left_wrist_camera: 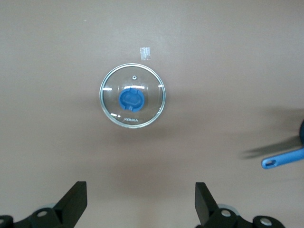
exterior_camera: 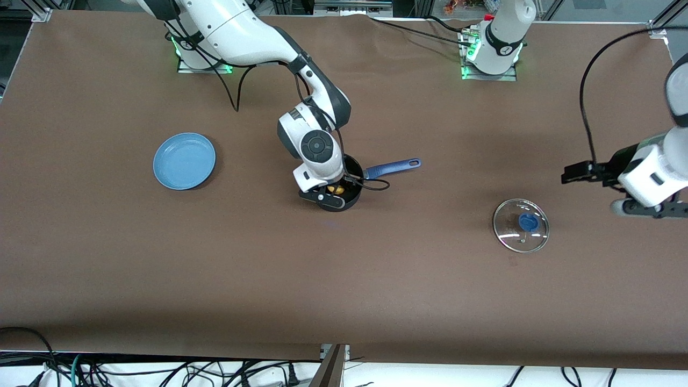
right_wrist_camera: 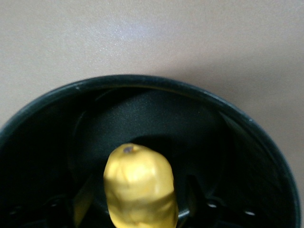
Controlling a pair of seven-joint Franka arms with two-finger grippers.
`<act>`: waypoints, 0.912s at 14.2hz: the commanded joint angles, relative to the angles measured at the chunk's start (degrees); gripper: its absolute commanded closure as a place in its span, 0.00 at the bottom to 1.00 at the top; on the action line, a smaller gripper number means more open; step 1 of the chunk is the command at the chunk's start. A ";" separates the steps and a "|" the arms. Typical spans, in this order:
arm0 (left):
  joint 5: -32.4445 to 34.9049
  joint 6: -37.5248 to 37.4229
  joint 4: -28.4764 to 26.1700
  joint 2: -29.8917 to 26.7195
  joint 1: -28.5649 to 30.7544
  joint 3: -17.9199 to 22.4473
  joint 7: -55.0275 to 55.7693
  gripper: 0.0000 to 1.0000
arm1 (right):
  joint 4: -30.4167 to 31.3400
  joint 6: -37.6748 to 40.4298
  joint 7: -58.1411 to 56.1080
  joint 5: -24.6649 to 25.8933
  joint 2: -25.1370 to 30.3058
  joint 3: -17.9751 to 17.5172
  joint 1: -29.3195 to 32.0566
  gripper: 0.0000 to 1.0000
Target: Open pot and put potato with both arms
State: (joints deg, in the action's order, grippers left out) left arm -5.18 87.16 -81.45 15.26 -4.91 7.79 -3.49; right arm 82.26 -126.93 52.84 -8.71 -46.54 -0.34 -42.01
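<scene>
the right gripper (exterior_camera: 337, 191) hung inside the small dark saucepan (exterior_camera: 352, 203), its fingers opening around the small yellow potato (right_wrist_camera: 140, 187). the left gripper (left_wrist_camera: 140, 204) waited, spread wide and empty, over the round glass lid (left_wrist_camera: 133, 101).

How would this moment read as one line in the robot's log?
pot: open | lid: on table | potato: in pot | right gripper: over pot | left gripper: open, above lid

yellow potato (right_wrist_camera: 140, 187) inside open dark pot (exterior_camera: 352, 200); glass lid (exterior_camera: 521, 225) lies flat, well apart
</scene>
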 commanded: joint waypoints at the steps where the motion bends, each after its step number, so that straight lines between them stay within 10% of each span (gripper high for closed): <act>1: 1.32 -2.78 0.59 -2.33 0.77 -0.40 1.12 0.00 | -0.17 5.79 -0.19 0.09 4.68 0.96 -0.09 0.00; 10: 0.70 -5.51 2.61 -3.40 1.65 -1.46 7.97 0.00 | 0.09 27.43 -24.49 -0.08 24.99 23.33 -0.60 0.00; 13: 0.96 -5.60 3.75 -3.31 1.65 -1.46 7.97 0.00 | 1.93 29.81 -36.10 0.09 29.56 24.61 5.07 0.00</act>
State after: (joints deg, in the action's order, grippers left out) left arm -5.00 82.66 -79.17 12.08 -3.73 6.83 3.94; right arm 80.90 -98.19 22.98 -8.56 -20.78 24.67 -40.30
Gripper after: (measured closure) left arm 0.000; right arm 0.000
